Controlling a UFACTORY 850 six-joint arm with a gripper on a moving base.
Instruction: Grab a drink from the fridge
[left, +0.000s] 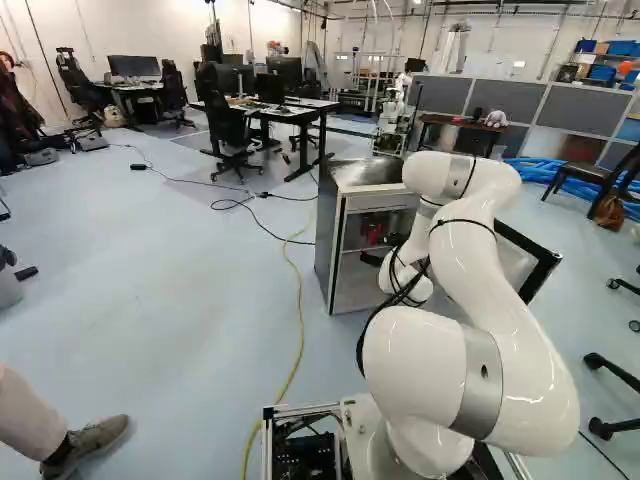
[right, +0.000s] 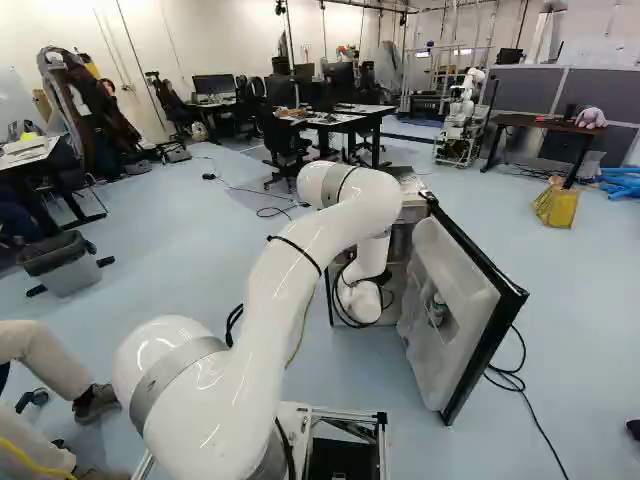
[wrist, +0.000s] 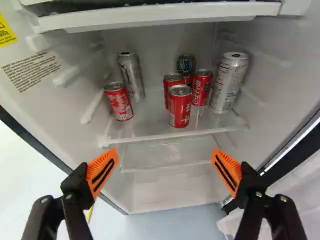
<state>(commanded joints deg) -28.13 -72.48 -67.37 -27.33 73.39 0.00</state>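
Bright, even room light (soft glare on white).

Cans (wrist: 179, 107) on a shelf (wrist: 150, 131) inside the fridge (left: 325, 230), some before others, door (right: 428, 345) out at right, arm (left: 515, 290) in front

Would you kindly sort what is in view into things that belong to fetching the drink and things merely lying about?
For the job:
- gripper
- fridge
- open fridge door
- drink cans

Lying about:
- waste bin
- yellow bag
- plush toy
- blue tubing
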